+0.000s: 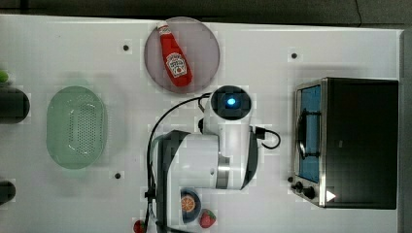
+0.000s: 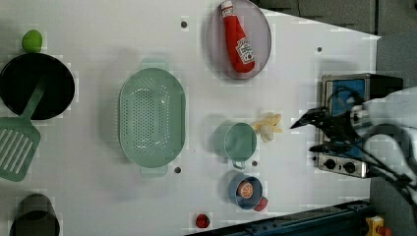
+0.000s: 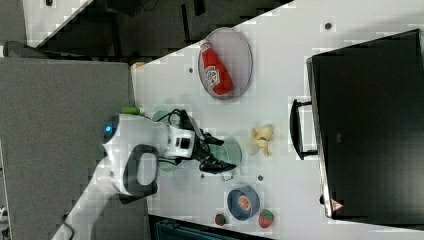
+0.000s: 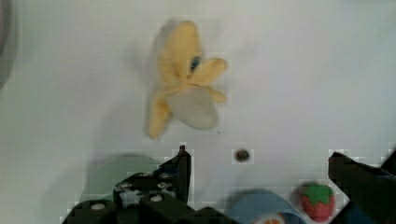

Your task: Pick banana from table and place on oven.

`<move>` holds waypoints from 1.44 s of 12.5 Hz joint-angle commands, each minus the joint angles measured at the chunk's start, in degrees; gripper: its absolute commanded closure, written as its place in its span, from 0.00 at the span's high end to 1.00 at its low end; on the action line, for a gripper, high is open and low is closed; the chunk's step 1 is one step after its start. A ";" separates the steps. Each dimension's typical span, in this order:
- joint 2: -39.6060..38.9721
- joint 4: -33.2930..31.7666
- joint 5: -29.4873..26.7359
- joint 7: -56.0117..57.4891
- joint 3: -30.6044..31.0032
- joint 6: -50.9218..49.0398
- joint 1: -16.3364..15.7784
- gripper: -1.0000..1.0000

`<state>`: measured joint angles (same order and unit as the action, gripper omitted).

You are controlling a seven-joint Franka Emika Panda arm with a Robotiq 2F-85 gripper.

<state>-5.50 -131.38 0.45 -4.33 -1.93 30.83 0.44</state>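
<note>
Hovering above the table (image 2: 98, 29), my gripper (image 4: 257, 172) is spread wide and holds nothing, its two dark fingers (image 4: 180, 170) well apart in the wrist view. The banana (image 4: 184, 79) lies flat on the white surface ahead of those fingers, peel splayed open, untouched. In the left view the banana (image 2: 268, 126) sits just beside the green cup (image 2: 239, 141), between it and the oven (image 2: 344, 123), with my gripper (image 2: 314, 132) raised near the oven's front. The right view shows the banana (image 3: 261, 139) near the oven's door handle, apart from the oven (image 3: 370, 125) itself. A blue bowl (image 3: 243, 202) with an orange slice sits near a strawberry (image 3: 266, 218). A ketchup bottle (image 1: 175, 56) rests on a plate (image 1: 204, 34).
</note>
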 commanded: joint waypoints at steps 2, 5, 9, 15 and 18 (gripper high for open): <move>-1.37 -0.88 0.33 -1.22 0.58 14.18 0.81 1.00; -3.98 -5.42 0.29 -1.22 0.57 21.79 0.82 1.00; -8.22 -8.74 0.26 -1.22 0.53 28.53 0.84 1.00; -13.21 -8.91 0.26 -1.22 0.77 35.82 0.82 0.84; -13.14 -8.90 -0.01 -1.22 1.10 35.83 0.79 0.47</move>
<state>-19.01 -140.33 1.35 -4.39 -0.40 66.64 1.45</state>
